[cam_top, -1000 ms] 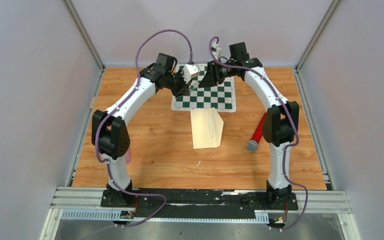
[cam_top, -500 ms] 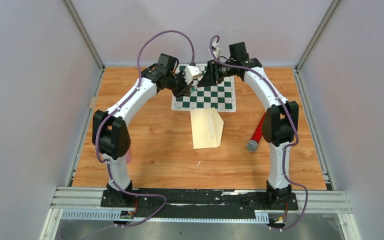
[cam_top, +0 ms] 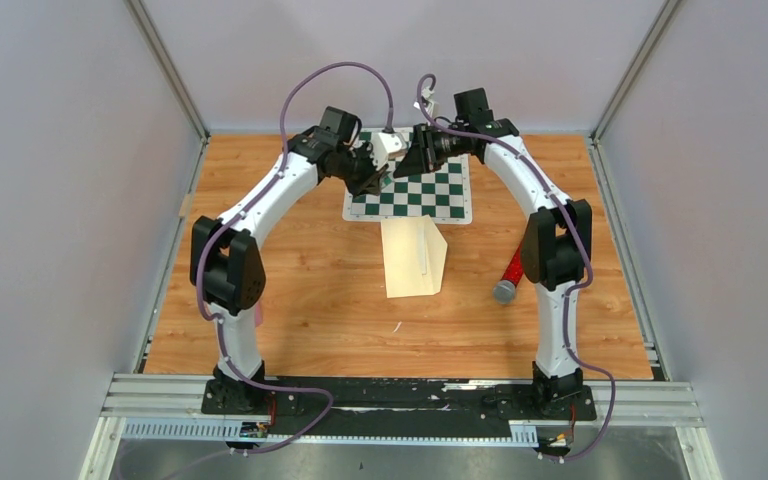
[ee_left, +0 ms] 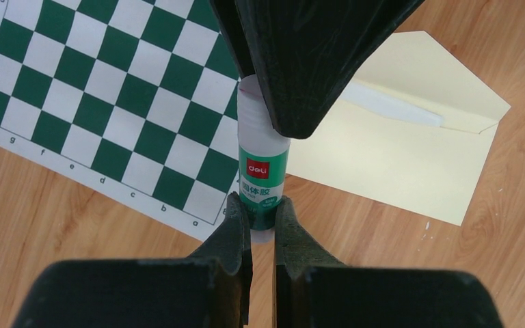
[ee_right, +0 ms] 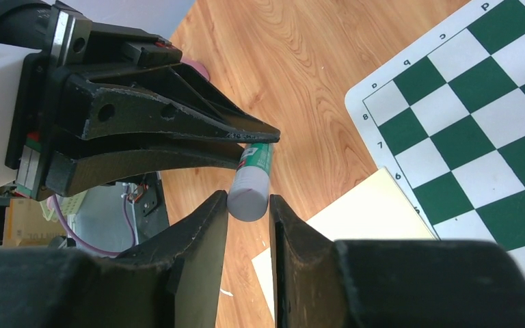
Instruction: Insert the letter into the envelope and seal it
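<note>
Aloft, arched inward tip-to-tip, left claw (ee_left: 262, 205) tight and right claw (ee_right: 248, 201) closing on glue stick (ee_left: 263, 174).

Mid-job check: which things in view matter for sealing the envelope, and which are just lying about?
In the job:
envelope, flap open
glue stick, gripped by the left tool
right tool, jaws around the stick's cap end

Lying about:
chessboard mat
red tube with a silver end, beside the right arm

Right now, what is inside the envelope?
The envelope lies flat with its flap open. Only a white strip shows at the mouth; the paper front covers the rest, so the letter cannot be confirmed inside.
</note>
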